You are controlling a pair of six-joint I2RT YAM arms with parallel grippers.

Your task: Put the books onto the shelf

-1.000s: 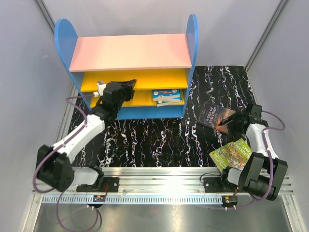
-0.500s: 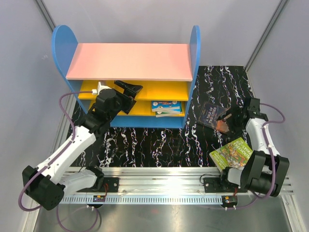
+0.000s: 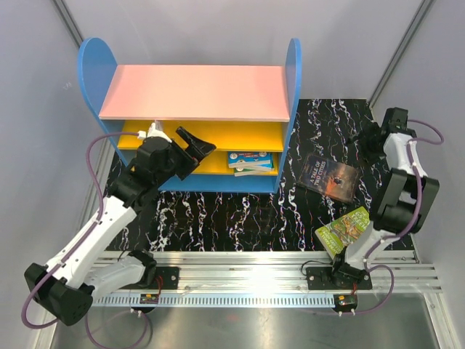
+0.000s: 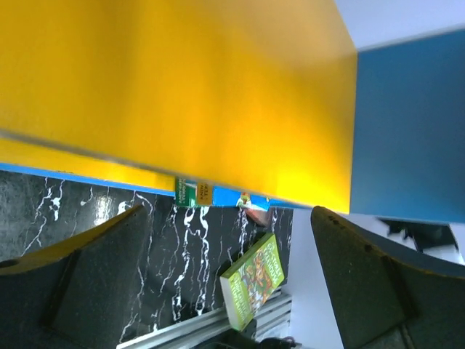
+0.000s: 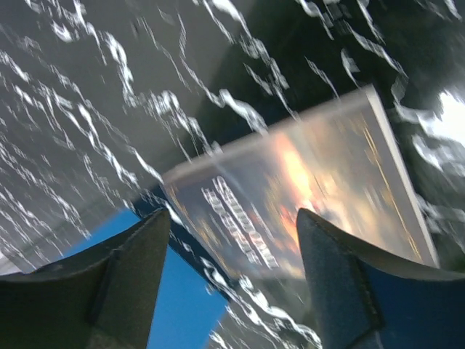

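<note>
Though under way, far from finished. Small stack of books [image 3: 251, 161], perhaps three, lying on the lower yellow board of the shelf [image 3: 196, 92]. Dark book [image 3: 330, 178] and green book [image 3: 347, 231] waiting apart on the worktop [image 3: 240, 211]. Left jaws spread, empty, at the shelf front; right jaws spread, empty, above the worktop.

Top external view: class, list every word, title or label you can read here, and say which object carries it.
"A TALE OF TWO CITIES": small but legible, on the cover of the dark book.
Green book: it has a title, but it is too small to read.
Stacked books on the shelf: the cover lettering is too small to read.
No other writing is visible.
</note>
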